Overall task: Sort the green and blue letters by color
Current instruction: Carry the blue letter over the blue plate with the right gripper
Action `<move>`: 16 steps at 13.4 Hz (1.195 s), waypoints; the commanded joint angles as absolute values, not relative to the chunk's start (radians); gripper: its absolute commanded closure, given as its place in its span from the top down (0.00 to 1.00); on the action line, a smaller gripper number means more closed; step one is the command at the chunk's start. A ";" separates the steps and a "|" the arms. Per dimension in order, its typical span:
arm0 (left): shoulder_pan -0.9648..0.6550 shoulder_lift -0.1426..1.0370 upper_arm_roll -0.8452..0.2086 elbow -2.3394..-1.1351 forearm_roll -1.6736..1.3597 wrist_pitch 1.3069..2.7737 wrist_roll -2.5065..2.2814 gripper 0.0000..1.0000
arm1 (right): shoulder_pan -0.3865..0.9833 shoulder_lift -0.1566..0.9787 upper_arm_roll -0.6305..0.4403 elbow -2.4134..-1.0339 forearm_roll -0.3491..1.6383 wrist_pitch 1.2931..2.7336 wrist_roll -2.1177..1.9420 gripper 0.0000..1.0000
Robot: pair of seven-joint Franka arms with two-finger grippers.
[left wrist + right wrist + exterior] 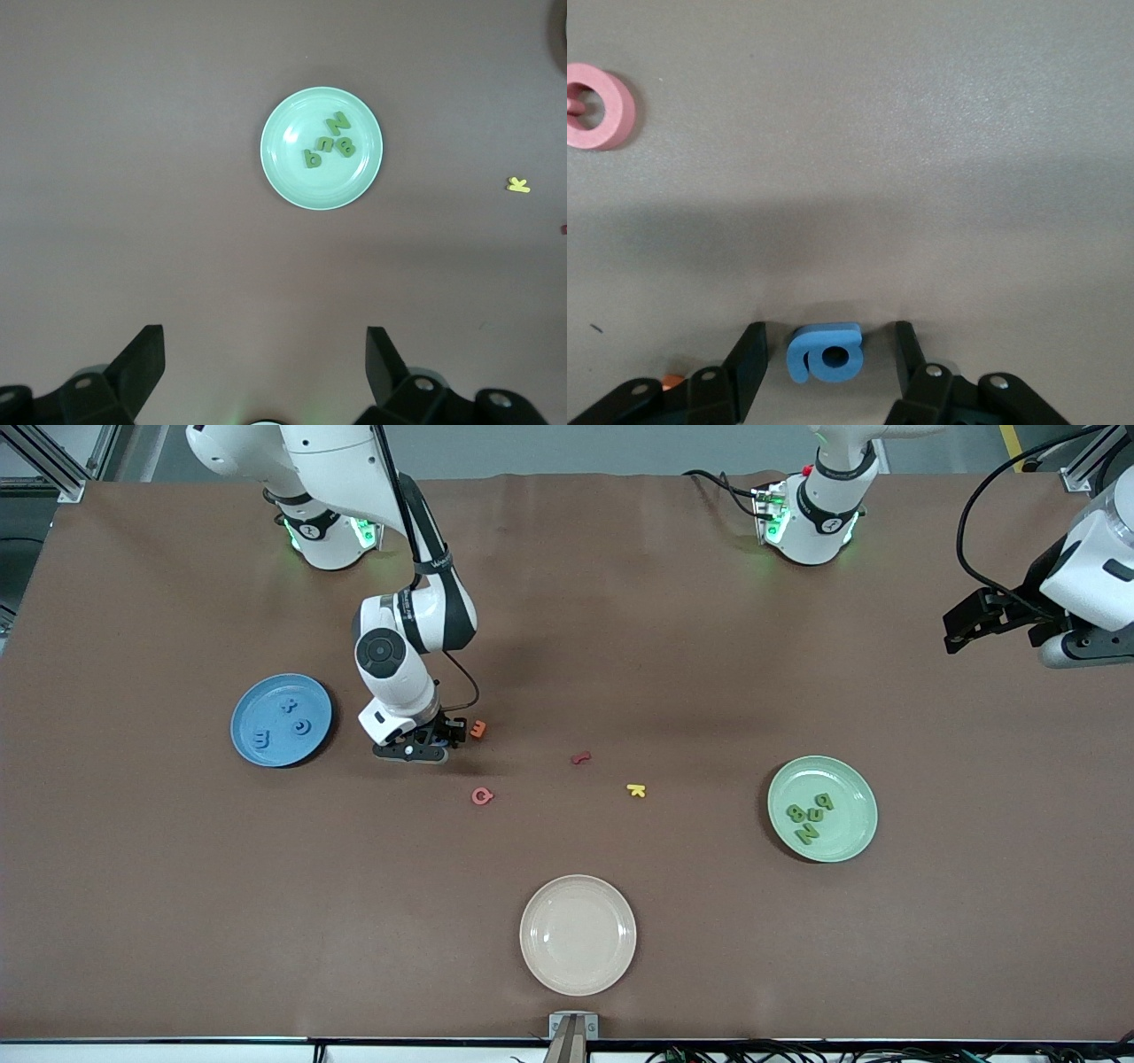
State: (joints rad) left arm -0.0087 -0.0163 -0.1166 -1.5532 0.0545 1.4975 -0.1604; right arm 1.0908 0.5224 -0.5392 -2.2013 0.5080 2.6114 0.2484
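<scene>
The right gripper (440, 737) is low over the table, left of centre in the front view. Its two black fingers (749, 354) stand either side of a blue letter (825, 353) lying flat on the brown table (620, 602), with small gaps showing on both sides, so the jaws are partly open and not gripping. An orange letter (478, 729) lies just beside the gripper. A pink letter (482, 795) lies lower in the frame, a red letter (580, 758) sits near the centre, and a yellow letter K (636, 789) just right of it.

At middle left, a blue plate (244, 731) holds three blue letters (304, 727). At middle right, a green plate (859, 788) holds four green letters (811, 815), clustered together. A cream plate (578, 934) sits at bottom centre.

The left gripper (961, 627) hangs in the air at the upper right edge, waiting. In its wrist view its fingers (142, 359) stand wide apart with nothing between them.
</scene>
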 commanded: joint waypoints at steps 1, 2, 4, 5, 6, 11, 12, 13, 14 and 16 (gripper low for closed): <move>-0.014 -0.023 -0.115 -1.562 0.038 1.513 -0.152 1.00 | 1.097 0.538 -0.541 -2.187 0.531 2.609 0.255 0.48; -0.015 -0.023 -0.115 -1.560 0.032 1.511 -0.170 1.00 | 1.098 0.540 -0.541 -2.187 0.531 2.612 0.255 0.42; -0.014 -0.023 -0.127 -1.563 0.034 1.508 -0.202 1.00 | 1.097 0.543 -0.540 -2.187 0.531 2.612 0.256 0.27; -0.014 -0.023 -0.127 -1.565 0.032 1.508 -0.202 1.00 | 1.097 0.543 -0.540 -2.187 0.531 2.612 0.256 0.22; -0.014 -0.021 -0.127 -1.565 0.032 1.509 -0.204 1.00 | 1.094 0.543 -0.541 -2.187 0.531 2.612 0.255 0.17; -0.014 -0.021 -0.129 -1.555 0.038 1.509 -0.206 1.00 | 0.996 0.494 -0.548 -2.187 0.529 2.516 0.077 0.11; -0.014 -0.021 -0.129 -1.554 0.040 1.511 -0.206 1.00 | 0.948 0.470 -0.549 -2.189 0.529 2.476 -0.007 0.11; -0.014 -0.021 -0.129 -1.554 0.041 1.509 -0.206 1.00 | 0.925 0.445 -0.549 -2.200 0.529 2.467 -0.071 0.11; -0.014 -0.023 -0.129 -1.554 0.041 1.509 -0.206 1.00 | 0.910 0.433 -0.563 -2.215 0.528 2.462 -0.122 0.11; -0.014 -0.023 -0.129 -1.554 0.041 1.509 -0.206 1.00 | 0.908 0.390 -0.630 -2.261 0.528 2.464 -0.249 0.11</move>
